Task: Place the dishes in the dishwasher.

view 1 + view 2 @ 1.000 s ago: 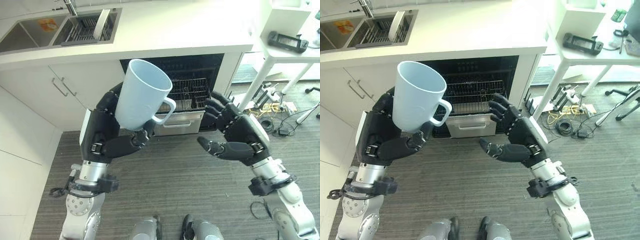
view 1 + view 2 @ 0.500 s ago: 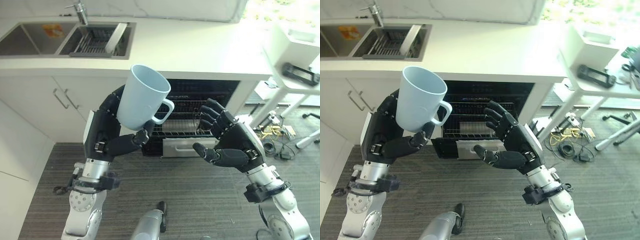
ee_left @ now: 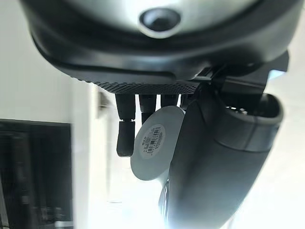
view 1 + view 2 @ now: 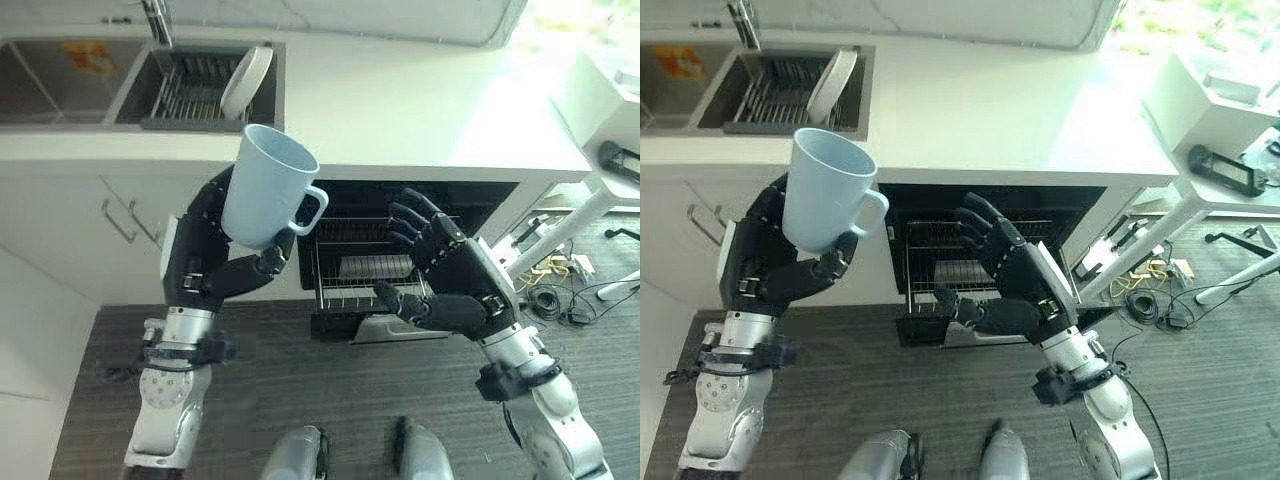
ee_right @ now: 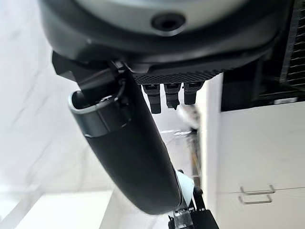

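No writing can be read anywhere in these views.

A white barcode sticker [image 3: 153, 139] sits on the round pale base of the mug [image 4: 264, 186] held in the left hand [image 4: 205, 262], but its bars and fine print are too small to make out. An orange label [image 4: 88, 57] lies in the sink basin [image 4: 40, 100] at the far left of the counter; its marks are only a blur.
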You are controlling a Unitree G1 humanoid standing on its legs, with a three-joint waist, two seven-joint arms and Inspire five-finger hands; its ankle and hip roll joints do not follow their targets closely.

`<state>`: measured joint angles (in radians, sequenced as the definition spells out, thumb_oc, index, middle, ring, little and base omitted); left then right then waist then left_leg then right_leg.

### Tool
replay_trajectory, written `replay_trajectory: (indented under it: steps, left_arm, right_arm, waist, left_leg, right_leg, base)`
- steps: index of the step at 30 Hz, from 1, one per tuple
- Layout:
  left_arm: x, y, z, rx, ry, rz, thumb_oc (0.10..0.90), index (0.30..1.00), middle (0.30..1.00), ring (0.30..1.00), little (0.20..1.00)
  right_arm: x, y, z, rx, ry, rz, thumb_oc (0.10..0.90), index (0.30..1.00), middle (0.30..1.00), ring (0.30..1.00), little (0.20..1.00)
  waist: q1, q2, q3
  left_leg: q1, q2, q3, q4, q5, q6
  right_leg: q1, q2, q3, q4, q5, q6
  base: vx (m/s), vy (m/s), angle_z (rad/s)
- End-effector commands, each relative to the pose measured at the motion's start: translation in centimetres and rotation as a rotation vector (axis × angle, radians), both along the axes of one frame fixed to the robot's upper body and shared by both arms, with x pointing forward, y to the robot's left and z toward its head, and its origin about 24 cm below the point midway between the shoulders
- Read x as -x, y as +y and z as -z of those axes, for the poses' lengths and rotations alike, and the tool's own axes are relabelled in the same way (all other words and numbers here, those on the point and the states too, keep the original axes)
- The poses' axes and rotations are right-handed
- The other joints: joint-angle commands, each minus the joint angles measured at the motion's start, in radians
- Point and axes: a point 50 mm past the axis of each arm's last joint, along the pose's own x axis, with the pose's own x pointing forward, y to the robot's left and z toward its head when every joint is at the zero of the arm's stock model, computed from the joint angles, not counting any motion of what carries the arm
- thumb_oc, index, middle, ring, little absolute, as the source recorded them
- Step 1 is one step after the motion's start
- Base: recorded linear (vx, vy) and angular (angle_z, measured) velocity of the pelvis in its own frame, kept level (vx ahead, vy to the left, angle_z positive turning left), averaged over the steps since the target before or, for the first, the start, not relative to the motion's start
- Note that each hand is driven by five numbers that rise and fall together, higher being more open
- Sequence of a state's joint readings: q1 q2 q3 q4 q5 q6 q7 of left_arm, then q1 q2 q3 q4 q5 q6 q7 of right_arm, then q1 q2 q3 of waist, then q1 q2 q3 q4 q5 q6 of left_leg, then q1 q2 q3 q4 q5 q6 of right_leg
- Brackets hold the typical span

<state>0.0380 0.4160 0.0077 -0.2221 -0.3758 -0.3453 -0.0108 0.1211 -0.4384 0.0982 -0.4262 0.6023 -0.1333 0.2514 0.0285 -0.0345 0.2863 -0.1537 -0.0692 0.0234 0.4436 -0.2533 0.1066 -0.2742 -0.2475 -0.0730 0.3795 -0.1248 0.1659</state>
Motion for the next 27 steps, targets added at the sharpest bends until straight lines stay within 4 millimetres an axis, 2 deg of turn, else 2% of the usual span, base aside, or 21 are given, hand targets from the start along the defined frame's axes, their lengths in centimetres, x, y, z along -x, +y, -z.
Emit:
replay_trajectory:
  steps: [1, 4, 7, 9, 10, 12, 13, 14, 15, 18, 20, 24, 25, 27]
  left_arm:
    - [2.3, -1.2, -6.2, -0.047, -0.349, 0.076, 0.400, 0.300, 0.300, 0.300, 0.300]
    - [2.5, -1.1, -6.1, -0.018, -0.342, 0.070, 0.400, 0.300, 0.300, 0.300, 0.300]
    - [2.5, -1.5, -6.1, 0.006, -0.342, 0.080, 0.400, 0.300, 0.300, 0.300, 0.300]
    - [2.3, -1.8, -6.0, 0.014, -0.340, 0.085, 0.400, 0.300, 0.300, 0.300, 0.300]
    - [2.2, -2.1, -6.1, 0.026, -0.337, 0.093, 0.400, 0.300, 0.300, 0.300, 0.300]
    - [2.1, -2.4, -6.0, 0.040, -0.336, 0.117, 0.400, 0.300, 0.300, 0.300, 0.300]
    - [2.0, -2.7, -5.8, 0.045, -0.339, 0.150, 0.400, 0.300, 0.300, 0.300, 0.300]
    - [2.0, -2.8, -5.7, 0.042, -0.335, 0.160, 0.400, 0.300, 0.300, 0.300, 0.300]
    - [1.7, -2.6, -5.2, 0.040, -0.314, 0.134, 0.400, 0.300, 0.300, 0.300, 0.300]
    - [1.6, -2.5, -5.2, 0.039, -0.305, 0.139, 0.400, 0.300, 0.300, 0.300, 0.300]
    - [1.6, -2.7, -5.2, 0.031, -0.308, 0.142, 0.400, 0.300, 0.300, 0.300, 0.300]
    - [1.2, -2.9, -5.2, 0.037, -0.305, 0.143, 0.400, 0.300, 0.300, 0.300, 0.300]
    - [2.3, -0.8, -4.8, 0.056, -0.345, 0.056, 0.400, 0.300, 0.300, 0.300, 0.300]
    - [2.6, -1.0, -4.8, 0.040, -0.356, 0.064, 0.400, 0.300, 0.300, 0.300, 0.300]
  right_arm:
    - [-0.1, 0.0, -4.4, -0.094, -0.236, -0.031, 0.800, 0.900, 0.900, 0.900, 0.900]
    - [-0.3, 0.0, -4.5, -0.084, -0.217, -0.029, 0.800, 0.900, 0.900, 0.900, 0.900]
    - [-0.5, -0.4, -4.7, -0.096, -0.203, -0.017, 0.800, 0.900, 0.900, 0.900, 0.900]
    - [-0.6, -0.7, -4.8, -0.093, -0.196, 0.004, 0.800, 0.900, 0.900, 0.900, 0.900]
    - [-0.7, -0.8, -4.8, -0.101, -0.187, 0.010, 0.800, 0.900, 0.900, 0.900, 0.900]
    - [-0.7, -1.0, -4.7, -0.096, -0.186, 0.026, 0.800, 0.900, 0.900, 0.900, 0.900]
    - [-0.8, -0.7, -4.6, -0.074, -0.198, 0.049, 0.800, 0.900, 0.900, 0.900, 0.900]
    - [-0.9, -0.6, -4.4, -0.068, -0.203, 0.059, 0.800, 0.900, 0.900, 0.900, 0.900]
    - [-1.0, -0.2, -4.0, -0.061, -0.199, 0.042, 0.800, 0.900, 0.900, 0.900, 0.900]
    - [-0.5, -0.6, -3.9, -0.061, -0.195, 0.036, 0.800, 0.900, 0.900, 0.900, 0.900]
    - [-0.1, -0.7, -3.8, -0.064, -0.199, 0.046, 0.800, 0.900, 0.900, 0.900, 0.900]
    - [-0.2, -0.3, -4.2, -0.060, -0.225, 0.062, 0.800, 0.900, 0.900, 0.900, 0.900]
    - [-0.6, -1.7, -2.5, -0.070, -0.193, 0.131, 0.800, 0.900, 0.900, 0.900, 0.900]
    - [-0.4, -2.0, -2.7, -0.095, -0.179, 0.138, 0.800, 0.900, 0.900, 0.900, 0.900]
  waist:
    - [0.031, -0.039, -0.070]
    - [0.028, -0.041, -0.080]
    - [0.013, -0.037, -0.096]
    - [0.007, -0.043, -0.097]
    - [0.005, -0.048, -0.094]
    - [0.003, -0.051, -0.087]
    - [-0.003, -0.018, -0.071]
    - [-0.013, -0.009, -0.071]
    - [-0.020, 0.007, -0.072]
    - [-0.038, 0.012, -0.095]
    - [-0.041, 0.009, -0.108]
    - [-0.050, 0.016, -0.128]
    - [0.014, 0.004, -0.123]
    - [0.009, 0.011, -0.138]
  left_leg:
    - [0.090, 0.092, 0.046, -0.144, -0.004, -0.073]
    - [0.110, 0.143, 0.072, -0.144, -0.004, -0.100]
    - [0.128, 0.193, 0.100, -0.144, 0.005, -0.138]
    - [0.135, 0.194, 0.113, -0.144, 0.031, -0.148]
    - [0.140, 0.189, 0.128, -0.144, 0.064, -0.154]
    - [0.126, 0.154, 0.155, -0.144, 0.081, -0.150]
    - [0.061, 0.130, 0.212, -0.144, 0.070, -0.138]
    - [0.066, 0.165, 0.245, -0.144, 0.058, -0.146]
    - [0.068, 0.155, 0.185, -0.144, 0.045, -0.132]
    - [0.069, 0.182, 0.212, -0.144, 0.032, -0.136]
    - [0.073, 0.171, 0.178, -0.144, 0.016, -0.140]
    - [0.081, 0.171, 0.182, -0.144, -0.001, -0.135]
    - [0.030, 0.084, 0.056, -0.144, 0.035, -0.116]
    - [0.034, 0.081, 0.082, -0.144, 0.021, -0.115]
  right_leg:
    - [0.101, 0.000, -0.069, -0.079, 0.059, 0.021]
    - [0.110, 0.015, -0.097, -0.079, 0.028, 0.017]
    - [0.112, 0.043, -0.116, -0.079, 0.002, -0.019]
    - [0.119, 0.053, -0.116, -0.079, -0.008, -0.040]
    - [0.125, 0.051, -0.119, -0.079, -0.014, -0.051]
    - [0.136, 0.045, -0.128, -0.079, -0.021, -0.059]
    - [0.147, 0.057, -0.167, -0.079, -0.028, -0.051]
    - [0.161, 0.057, -0.178, -0.079, -0.045, -0.048]
    - [0.173, 0.072, -0.175, -0.079, -0.040, -0.048]
    - [0.177, 0.075, -0.194, -0.079, -0.045, -0.045]
    - [0.181, 0.074, -0.197, -0.079, -0.044, -0.037]
    - [0.181, 0.072, -0.206, -0.079, -0.050, -0.040]
    - [0.191, 0.154, -0.245, -0.079, -0.061, -0.080]
    - [0.199, 0.145, -0.237, -0.079, -0.080, -0.079]
  base:
    - [0.22, -0.454, 0.45]
    - [0.17, -0.341, 0.17]
    - [0.13, -0.296, 0.13]
    - [0.09, -0.277, 0.24]
    - [0.07, -0.229, 0.20]
    - [0.02, -0.099, 0.20]
    - [0.07, 0.022, 0.29]
    - [0.07, 0.122, 0.59]
    - [0.08, 0.093, 0.50]
    - [0.02, 0.039, -0.14]
    - [0.05, -0.003, -0.12]
    - [0.05, 0.007, 0.10]
    - [0.02, 0.076, 0.03]
    - [0.01, 0.287, 0.05]
